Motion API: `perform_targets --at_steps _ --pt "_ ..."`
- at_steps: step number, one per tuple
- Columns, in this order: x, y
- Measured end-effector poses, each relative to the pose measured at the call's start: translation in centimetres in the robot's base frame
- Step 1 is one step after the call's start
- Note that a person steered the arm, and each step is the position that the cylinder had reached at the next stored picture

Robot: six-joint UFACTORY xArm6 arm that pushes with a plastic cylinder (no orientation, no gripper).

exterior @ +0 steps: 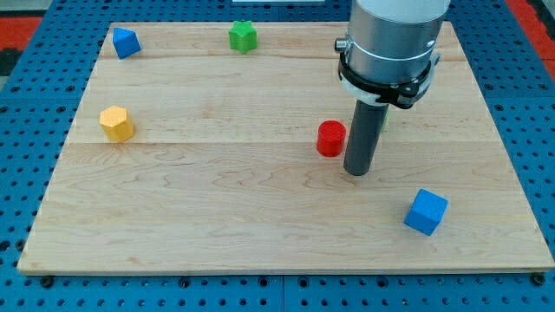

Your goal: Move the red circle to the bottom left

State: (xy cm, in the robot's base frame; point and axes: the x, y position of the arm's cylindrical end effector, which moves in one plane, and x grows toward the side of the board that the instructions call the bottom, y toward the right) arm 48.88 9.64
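The red circle [330, 139] is a short red cylinder lying a little right of the board's middle. My tip [357, 172] is the lower end of the dark rod, resting on the board just to the right of and slightly below the red circle, with a narrow gap between them. The arm's grey body hangs above the rod at the view's top right.
A blue block [127, 42] sits at the top left and a green star-like block [244, 36] at the top middle. A yellow hexagon [116, 123] is at the left. A blue cube [426, 211] lies at the bottom right. The wooden board [217, 225] rests on a blue pegboard.
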Motion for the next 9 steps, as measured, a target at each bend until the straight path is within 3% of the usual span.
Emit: perform_targets --at_steps 3,5,6,7,9 --pt "0.0 0.8" --pt "-4.4 7.0" --pt "-5.9 2.5" --pt "-3.0 -8.0" --pt "-2.6 -16.7"
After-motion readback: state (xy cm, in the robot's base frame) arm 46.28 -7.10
